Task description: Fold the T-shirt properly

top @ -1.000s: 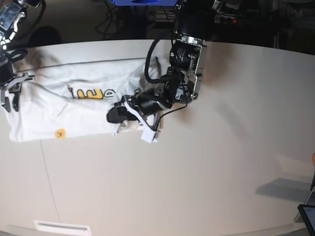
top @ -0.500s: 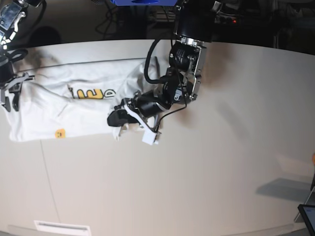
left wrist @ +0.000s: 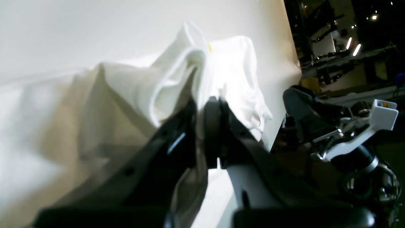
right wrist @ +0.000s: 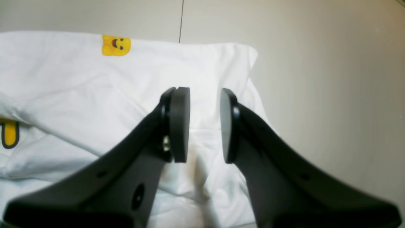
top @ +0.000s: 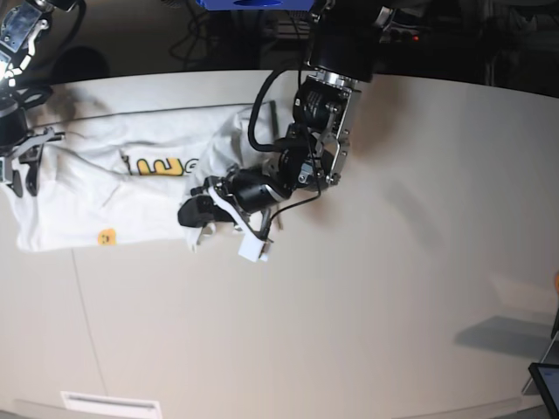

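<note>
The white T-shirt (top: 105,192) lies spread at the table's left, with part of a yellow print (top: 162,166) and a small yellow smiley tag (top: 106,236) showing. My left gripper (top: 194,215) is shut on the shirt's right edge and holds a bunched fold well above the table. In the left wrist view the fingers (left wrist: 212,126) pinch white cloth (left wrist: 171,85). My right gripper (top: 19,166) is at the shirt's far left end. In the right wrist view it (right wrist: 205,125) is open, jaws apart over the shirt's corner (right wrist: 79,95), near the smiley tag (right wrist: 116,45).
The pale table (top: 393,288) stretches to the right of the shirt. A dark device (top: 546,384) sits at the bottom right corner and a white strip (top: 109,403) at the front edge. Dark clutter lies behind the table's far edge.
My left gripper has moved left and slightly down with the shirt's right edge, drawing the fold further over the shirt. The right gripper has barely moved.
</note>
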{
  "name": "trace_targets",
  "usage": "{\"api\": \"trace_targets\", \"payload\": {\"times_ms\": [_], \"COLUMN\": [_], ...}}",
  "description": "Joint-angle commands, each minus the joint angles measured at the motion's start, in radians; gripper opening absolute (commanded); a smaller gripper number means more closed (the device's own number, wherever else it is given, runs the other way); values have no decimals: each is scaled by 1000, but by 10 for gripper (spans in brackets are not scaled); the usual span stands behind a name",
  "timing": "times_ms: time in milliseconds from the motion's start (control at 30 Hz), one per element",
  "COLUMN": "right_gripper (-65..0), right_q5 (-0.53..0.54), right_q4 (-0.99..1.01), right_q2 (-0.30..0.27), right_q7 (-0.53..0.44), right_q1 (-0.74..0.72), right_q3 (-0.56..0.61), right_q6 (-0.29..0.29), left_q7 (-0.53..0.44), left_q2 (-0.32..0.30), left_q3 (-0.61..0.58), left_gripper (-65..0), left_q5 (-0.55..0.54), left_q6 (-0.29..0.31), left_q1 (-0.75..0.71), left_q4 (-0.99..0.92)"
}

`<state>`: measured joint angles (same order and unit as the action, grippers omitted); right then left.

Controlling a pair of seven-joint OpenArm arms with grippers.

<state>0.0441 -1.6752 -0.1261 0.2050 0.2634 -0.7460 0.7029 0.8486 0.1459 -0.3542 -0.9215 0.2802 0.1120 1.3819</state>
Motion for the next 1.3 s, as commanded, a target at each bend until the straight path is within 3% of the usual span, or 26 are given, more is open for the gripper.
{"api": "trace_targets", "payload": {"times_ms": [0, 100, 567, 733, 833, 1133, 1267], "right_gripper": [-490, -490, -490, -490, -490, -490, -490], "right_q5": [13, 13, 13, 13, 13, 13, 13], "right_q4": [-13, -13, -13, -12, -12, -12, -12], "right_q2": [-14, -14, -14, -14, -14, -14, -14], "right_q7": [-28, -28, -28, -28, -28, -28, -28], "right_q1": [-5, -5, -5, -5, -5, -3, -2], "right_q3": [-5, -8, -5, -5, -5, -5, -5], "right_q6": [-5, -5, -5, -5, -5, -5, -5], "left_q7": [-15, -53, -58, -58, -58, -62, -62], "left_q2": [11, 11, 11, 11, 11, 11, 11], "left_q3": [-1, -10, -10, -67, -130, -194, -191], "left_gripper": [-650, -650, -637, -447, -385, -383, -386], "left_q5": [-21, -23, -26, -26, -29, -339, -446], "left_q6": [9, 9, 14, 14, 14, 18, 96], "left_q1": [16, 25, 33, 53, 73, 242, 314], "left_q4": [3, -5, -5, -5, -5, -178, -183]}}
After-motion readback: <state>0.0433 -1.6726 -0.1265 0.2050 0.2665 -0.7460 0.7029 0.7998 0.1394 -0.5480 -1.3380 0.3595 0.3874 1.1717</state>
